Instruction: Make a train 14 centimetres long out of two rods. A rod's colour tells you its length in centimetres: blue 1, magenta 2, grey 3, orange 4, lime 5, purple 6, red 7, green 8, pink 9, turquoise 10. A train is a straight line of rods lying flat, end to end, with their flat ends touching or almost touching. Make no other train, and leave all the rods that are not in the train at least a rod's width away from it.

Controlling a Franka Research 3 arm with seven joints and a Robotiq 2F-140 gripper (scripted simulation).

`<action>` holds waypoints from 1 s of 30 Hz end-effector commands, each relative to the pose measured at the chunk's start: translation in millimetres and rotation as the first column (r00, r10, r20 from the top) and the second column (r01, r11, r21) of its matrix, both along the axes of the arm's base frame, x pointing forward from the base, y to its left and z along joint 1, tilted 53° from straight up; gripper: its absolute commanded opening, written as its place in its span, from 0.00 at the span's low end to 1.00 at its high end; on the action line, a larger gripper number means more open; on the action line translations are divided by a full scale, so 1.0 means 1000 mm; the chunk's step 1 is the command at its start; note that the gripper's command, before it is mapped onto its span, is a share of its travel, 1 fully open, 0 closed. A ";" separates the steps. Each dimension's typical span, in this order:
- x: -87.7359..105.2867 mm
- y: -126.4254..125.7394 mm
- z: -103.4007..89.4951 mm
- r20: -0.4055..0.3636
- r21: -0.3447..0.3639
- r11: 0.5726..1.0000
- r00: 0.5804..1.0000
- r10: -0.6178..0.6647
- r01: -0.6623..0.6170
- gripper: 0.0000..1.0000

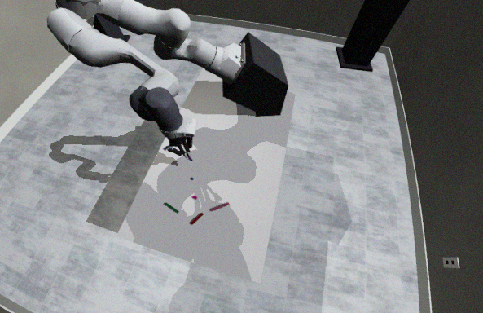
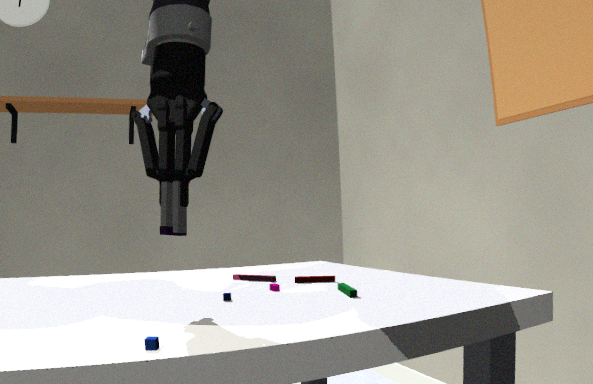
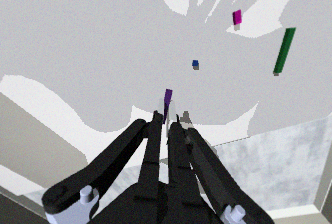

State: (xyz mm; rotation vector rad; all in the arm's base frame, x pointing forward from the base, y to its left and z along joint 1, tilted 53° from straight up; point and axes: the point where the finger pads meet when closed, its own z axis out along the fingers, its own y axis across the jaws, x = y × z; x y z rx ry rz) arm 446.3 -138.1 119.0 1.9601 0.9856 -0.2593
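Note:
My gripper (image 1: pixel 187 156) (image 2: pixel 173 220) (image 3: pixel 165 106) is shut on the purple rod (image 1: pixel 191 159) (image 2: pixel 166 230) (image 3: pixel 168 96), high above the table. The green rod (image 1: pixel 171 207) (image 2: pixel 347 290) (image 3: pixel 285 51) lies flat, apart from the others. The red rod (image 1: pixel 196 218) (image 2: pixel 314 279) lies between the green rod and the pink rod (image 1: pixel 219 206) (image 2: pixel 254 278), angled and touching neither. Red and pink are out of the wrist view. No rods on the table lie end to end.
A magenta rod (image 1: pixel 194 197) (image 2: pixel 274 287) (image 3: pixel 237 17) lies near the red, pink and green rods. One blue rod (image 1: pixel 191 178) (image 2: pixel 227 297) (image 3: pixel 195 63) lies farther off, another blue rod (image 1: pixel 165 148) (image 2: pixel 152 343) beside the gripper in the top view. A black box (image 1: pixel 260 75) stands behind.

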 end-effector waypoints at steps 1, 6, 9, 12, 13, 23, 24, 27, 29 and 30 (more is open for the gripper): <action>-0.014 0.004 -0.005 0.093 0.061 0.998 0.996 -0.012 0.007 0.12; -0.020 0.002 -0.006 0.094 0.065 0.998 0.995 -0.015 0.009 0.12; -0.020 0.002 -0.006 0.094 0.065 0.998 0.995 -0.015 0.009 0.12; -0.020 0.002 -0.006 0.094 0.065 0.998 0.995 -0.015 0.009 0.12; -0.020 0.002 -0.006 0.094 0.065 0.998 0.995 -0.015 0.009 0.12; -0.020 0.000 -0.008 0.094 0.065 0.998 0.995 -0.015 0.009 0.12; -0.019 -0.002 -0.009 0.094 0.065 0.998 0.995 -0.015 0.009 0.12; -0.017 -0.008 -0.014 0.094 0.065 0.998 0.995 -0.015 0.009 0.12; -0.016 -0.013 -0.018 0.094 0.065 0.998 0.995 -0.015 0.009 0.12; -0.015 -0.016 -0.020 0.094 0.065 0.998 0.995 -0.015 0.009 0.12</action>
